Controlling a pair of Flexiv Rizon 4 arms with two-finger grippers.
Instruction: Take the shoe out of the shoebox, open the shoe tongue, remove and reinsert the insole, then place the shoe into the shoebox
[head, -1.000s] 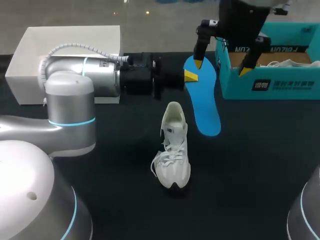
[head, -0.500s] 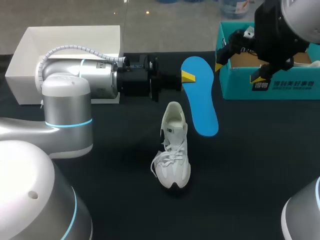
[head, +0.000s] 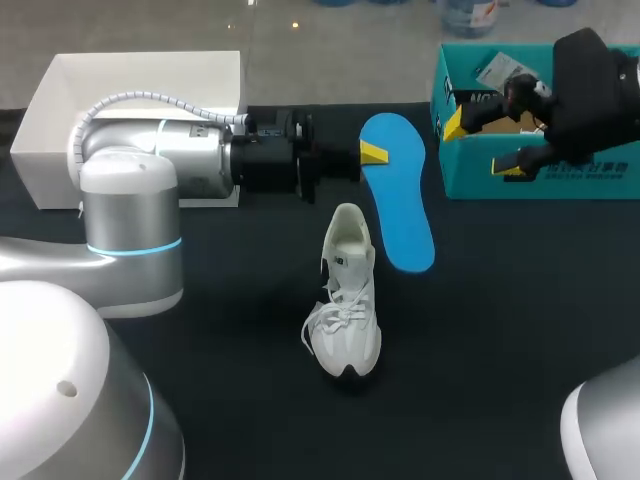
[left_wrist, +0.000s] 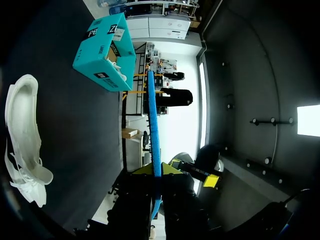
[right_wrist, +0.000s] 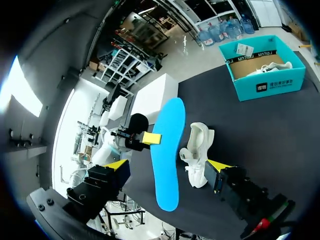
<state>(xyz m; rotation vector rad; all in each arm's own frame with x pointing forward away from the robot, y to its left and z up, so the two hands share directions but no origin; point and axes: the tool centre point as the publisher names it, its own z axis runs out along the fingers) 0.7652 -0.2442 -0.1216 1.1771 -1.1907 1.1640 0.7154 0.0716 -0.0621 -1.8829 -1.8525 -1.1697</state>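
At upper right the teal shoebox (head: 470, 178) holds a white shoe (right_wrist: 274, 65), the right gripper (head: 482, 146) hangs open there, and the left gripper (head: 372, 152) pinches the blue insole (head: 400, 200).

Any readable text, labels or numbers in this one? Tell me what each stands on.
Nothing can be quoted with confidence.
Dark label on the shoebox front wall: pale characters, too small, partly behind the right gripper in the head view.
Shoebox inner flap: dark letters, blurred.
White tag on the shoebox rim: print too small.
Shoe: small dark side patch, unreadable.
Insole: no print seen.
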